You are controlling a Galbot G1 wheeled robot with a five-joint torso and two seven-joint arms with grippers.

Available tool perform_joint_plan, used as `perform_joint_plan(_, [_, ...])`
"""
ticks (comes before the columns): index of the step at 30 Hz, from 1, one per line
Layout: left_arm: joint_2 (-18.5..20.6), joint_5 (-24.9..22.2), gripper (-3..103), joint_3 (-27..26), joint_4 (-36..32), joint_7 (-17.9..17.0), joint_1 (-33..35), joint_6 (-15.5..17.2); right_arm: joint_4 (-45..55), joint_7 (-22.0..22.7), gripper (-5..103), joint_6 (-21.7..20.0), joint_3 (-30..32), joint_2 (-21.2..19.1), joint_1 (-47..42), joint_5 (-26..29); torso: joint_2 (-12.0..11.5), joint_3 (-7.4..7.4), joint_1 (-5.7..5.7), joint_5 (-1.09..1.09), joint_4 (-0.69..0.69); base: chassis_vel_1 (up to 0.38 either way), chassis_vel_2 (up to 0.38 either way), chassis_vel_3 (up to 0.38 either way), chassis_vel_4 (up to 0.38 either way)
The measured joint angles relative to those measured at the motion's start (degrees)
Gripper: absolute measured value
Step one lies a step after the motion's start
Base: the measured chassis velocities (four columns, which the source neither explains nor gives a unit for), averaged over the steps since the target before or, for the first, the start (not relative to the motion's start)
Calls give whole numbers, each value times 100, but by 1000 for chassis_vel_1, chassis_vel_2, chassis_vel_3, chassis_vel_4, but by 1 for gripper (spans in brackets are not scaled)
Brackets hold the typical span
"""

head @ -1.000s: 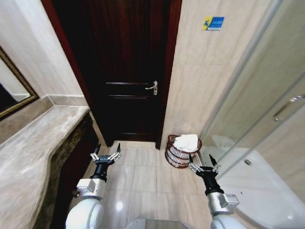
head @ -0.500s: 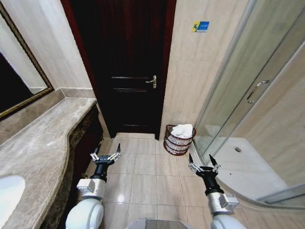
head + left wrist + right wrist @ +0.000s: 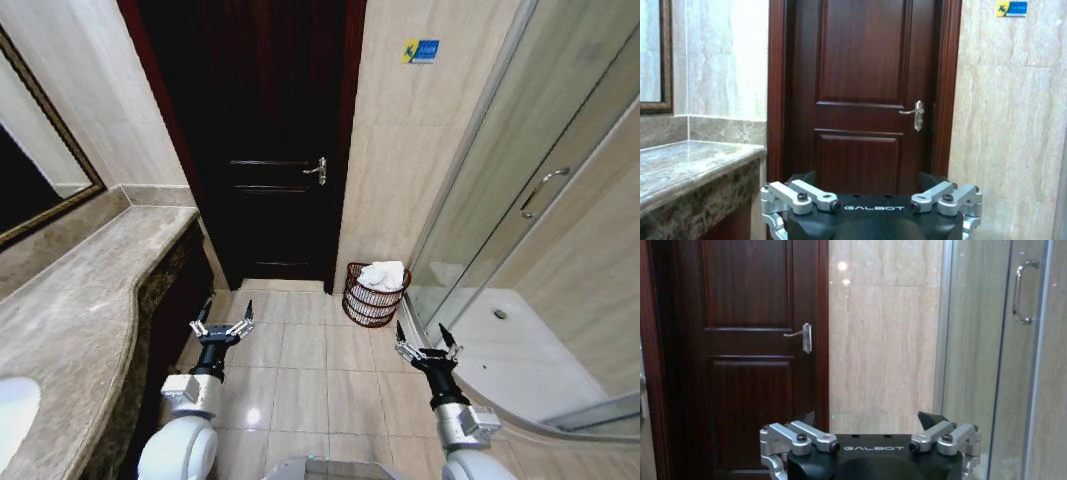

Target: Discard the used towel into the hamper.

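hamper (image 3: 375,296): small round dark reddish-brown wire basket, centre-right of the head view, standing on the floor tiles against the beige wall, between the door frame and the glass shower edge.
towel (image 3: 383,275): white, bunched, lying in the top of the hamper and heaped above its rim.
left gripper (image 3: 221,326): lower left of centre in the head view, held over the floor tiles just beside the tabletop's dark front, fingers spread wide, nothing between them. In the left wrist view its body sits at the bottom edge, fingertips apart, pointing at the door.
right gripper (image 3: 426,346): lower right of centre in the head view, over the floor near the shower threshold, fingers spread wide, empty. It is well apart from the hamper, lower in the frame and slightly right of it.
tabletop (image 3: 70,330): brown marble vanity running down the left side of the head view, with a white basin edge at the bottom left corner.
mirror (image 3: 35,175): framed, on the wall above the tabletop, at the left edge.
door (image 3: 265,150): dark wood, closed, top centre, with a silver lever handle (image 3: 317,170) on its right side.
shower door (image 3: 540,200): glass, right side of the frame, with a metal pull handle.
sticker (image 3: 420,50): blue and yellow, high on the beige wall, upper right of centre.
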Motion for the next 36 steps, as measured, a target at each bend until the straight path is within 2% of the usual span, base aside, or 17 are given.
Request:
perform_joint_plan(13, [0, 0, 100, 0, 0, 0, 4, 0, 0, 0, 100, 0, 0, 0, -3, 0, 4, -3, -7, 0, 0, 150, -147, -149, 142])
perform_joint_plan(36, [0, 0, 100, 0, 0, 0, 1, 0, 0, 0, 100, 0, 0, 0, -1, 0, 1, 0, -1, 0, 0, -4, 0, 6, -7])
